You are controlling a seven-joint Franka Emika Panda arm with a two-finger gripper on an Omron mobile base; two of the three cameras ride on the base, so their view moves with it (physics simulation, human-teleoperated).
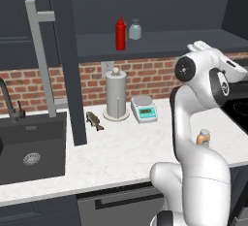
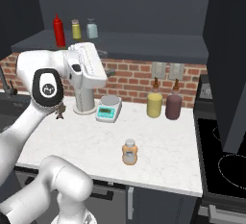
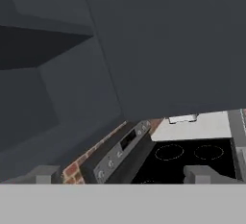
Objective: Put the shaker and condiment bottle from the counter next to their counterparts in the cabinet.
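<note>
The pale blue-grey shaker (image 1: 135, 29) (image 2: 92, 28) stands on the dark cabinet shelf (image 1: 164, 43), to the right of the tall red squeeze bottle (image 1: 120, 33) (image 2: 59, 31). A small yellowish bottle (image 2: 76, 29) sits between them. The orange-tan condiment bottle (image 2: 129, 152) (image 1: 203, 137) stands upright on the white counter (image 1: 131, 147) near its front edge, partly behind my arm in the left base view. My gripper (image 3: 125, 177) is open, its fingertips (image 3: 45, 174) wide apart with nothing between them. It is raised near shelf height and faces the stove side, well above the condiment bottle.
On the counter stand a paper towel holder (image 1: 116, 95), a kitchen scale (image 2: 108, 108), a small brown fish-like object (image 1: 94, 120), a yellow bottle (image 2: 154, 104) and a maroon bottle (image 2: 173, 105). The black sink (image 1: 29, 147) lies left, the stove (image 3: 187, 155) right. The cabinet door (image 1: 72, 60) hangs open.
</note>
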